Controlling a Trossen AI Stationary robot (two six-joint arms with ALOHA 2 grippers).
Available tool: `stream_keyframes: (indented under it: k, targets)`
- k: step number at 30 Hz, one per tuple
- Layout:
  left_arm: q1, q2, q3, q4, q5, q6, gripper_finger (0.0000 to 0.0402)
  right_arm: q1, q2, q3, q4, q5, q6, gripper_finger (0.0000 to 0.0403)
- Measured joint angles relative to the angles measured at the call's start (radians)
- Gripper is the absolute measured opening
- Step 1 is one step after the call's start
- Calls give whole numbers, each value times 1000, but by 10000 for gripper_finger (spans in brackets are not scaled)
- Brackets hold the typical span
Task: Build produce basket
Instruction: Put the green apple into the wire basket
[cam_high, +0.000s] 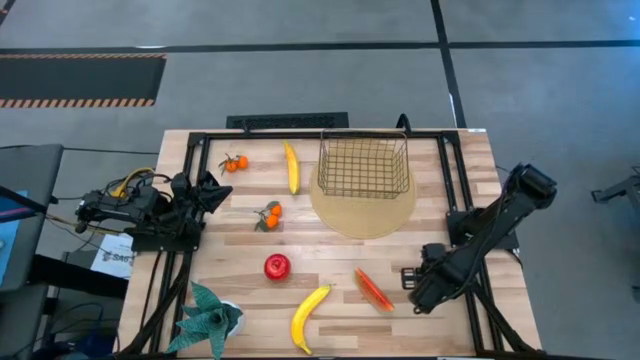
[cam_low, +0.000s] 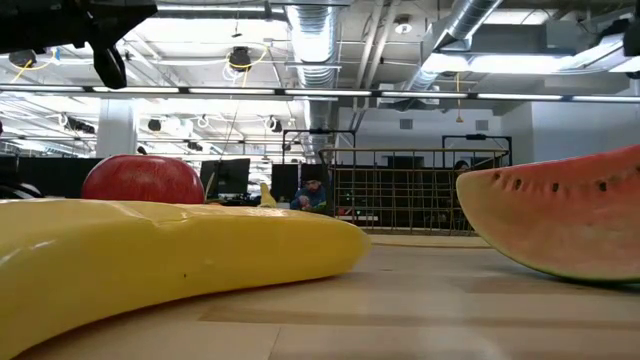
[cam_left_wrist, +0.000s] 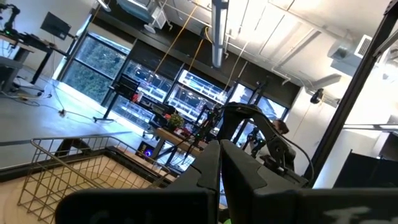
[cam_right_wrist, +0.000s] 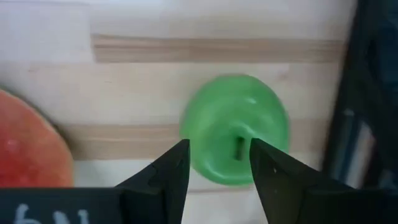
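Green apple (cam_right_wrist: 235, 129) lies directly under the right gripper (cam_right_wrist: 217, 163), near the table's (cam_high: 330, 255) right edge, jaws parted above it without touching. Left gripper (cam_left_wrist: 221, 163) waits, fingers together, at the left edge.

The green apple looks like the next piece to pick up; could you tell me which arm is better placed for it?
The right arm. Its gripper hangs open directly over the green apple, beside the watermelon slice. The left gripper waits, shut, at the table's far left edge.
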Motion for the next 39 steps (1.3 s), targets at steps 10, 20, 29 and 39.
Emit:
stream_keyframes:
  k: [10, 20, 29, 39]
  targets:
    - [0, 0, 0, 0, -2, 1, 0, 6, -6, 0, 3, -72, 11, 184]
    - [0, 0, 0, 0, -3, 2, 0, -5, 4, 0, 11, -72, 14, 165]
    - [0, 0, 0, 3, -3, 2, 0, -11, 42, 1, 21, -70, 14, 164]
    - [0, 0, 0, 4, -3, 2, 0, -11, 42, 1, 16, -76, 6, 126]
